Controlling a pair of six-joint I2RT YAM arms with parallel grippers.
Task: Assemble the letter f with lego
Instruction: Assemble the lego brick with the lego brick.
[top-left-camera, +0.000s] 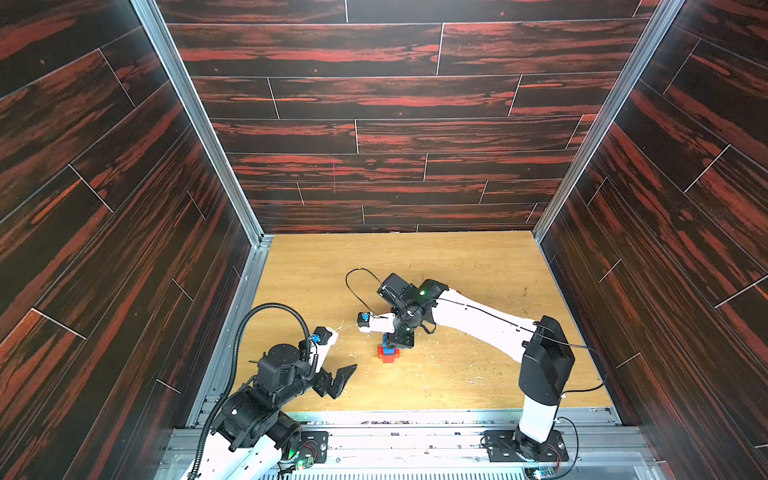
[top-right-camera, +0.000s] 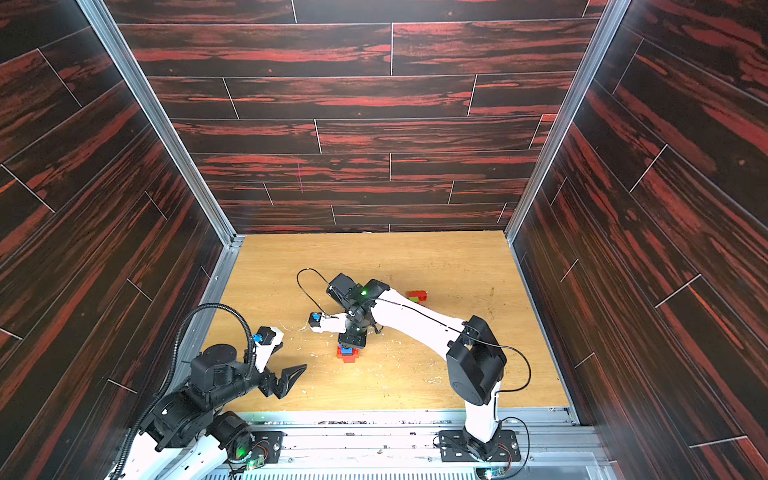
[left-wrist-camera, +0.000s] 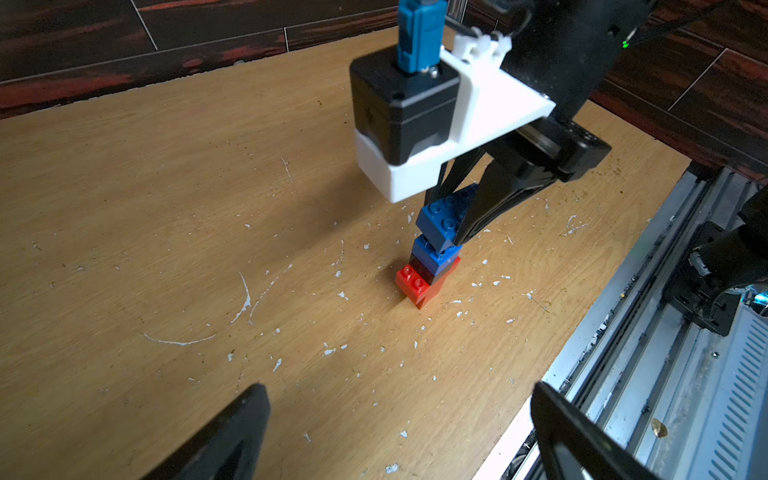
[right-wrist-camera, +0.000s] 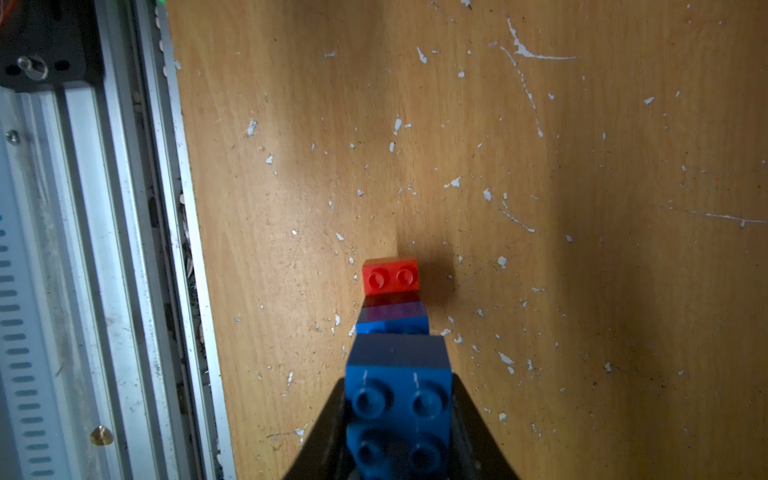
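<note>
Between the fingers (right-wrist-camera: 478, 432) of my right gripper (right-wrist-camera: 399, 399) sits a blue brick (right-wrist-camera: 399, 357), clamped from both sides; the left wrist view shows it tilted, its lower edge meeting the stack (left-wrist-camera: 428, 270) but not yet pressed flat. Below it come a lower blue brick (left-wrist-camera: 434, 253), a dark layer that I take for black, and a red brick (left-wrist-camera: 413, 284) resting on the wooden table (left-wrist-camera: 166, 208); my own wrist view looks down the stack, so the tilt is lost there and the dark layer is barely a shadow. My left gripper (top-left-camera: 343, 380) hangs near the front rail, fingers wide apart and empty. I judge the stem of the f partly built; this brick needs seating, and no crossbar is begun as far as I can see. Only a top view shows a spare red brick with lime green against it (top-right-camera: 417, 296), well apart beyond my right arm; elsewhere that arm covers it.
</note>
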